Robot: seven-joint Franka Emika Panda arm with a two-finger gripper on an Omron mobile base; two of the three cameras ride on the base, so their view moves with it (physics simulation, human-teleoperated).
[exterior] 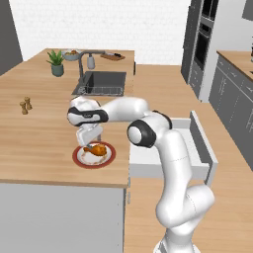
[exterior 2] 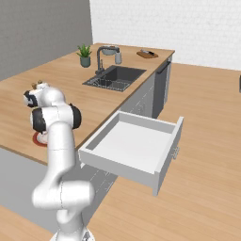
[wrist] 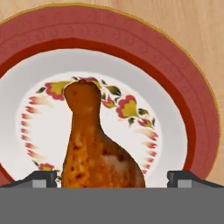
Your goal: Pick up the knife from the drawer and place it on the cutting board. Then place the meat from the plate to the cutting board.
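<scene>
While the gripper (exterior: 92, 142) hangs just above the plate (exterior: 79, 158) in the left base view, the drumstick (exterior: 97, 149) lies on it. From the right, the drawer (exterior 2: 133, 144) stands open beside the plate. Through the hand view, spread fingertips (wrist: 42, 179) flank the drumstick's thick end; closing squarely there should hold best.

White brick wall (exterior 2: 188, 23), wooden floor (exterior 2: 207, 155), grey cabinets (exterior: 232, 94), wooden countertop (exterior: 39, 133).

I log, upper left of the left base view: potted plant (exterior: 57, 63), grey bowl (exterior: 72, 54), faucet (exterior: 84, 62) over sink (exterior: 100, 83); two small shakers (exterior: 25, 105) at left; oven (exterior: 202, 42) upper right
</scene>
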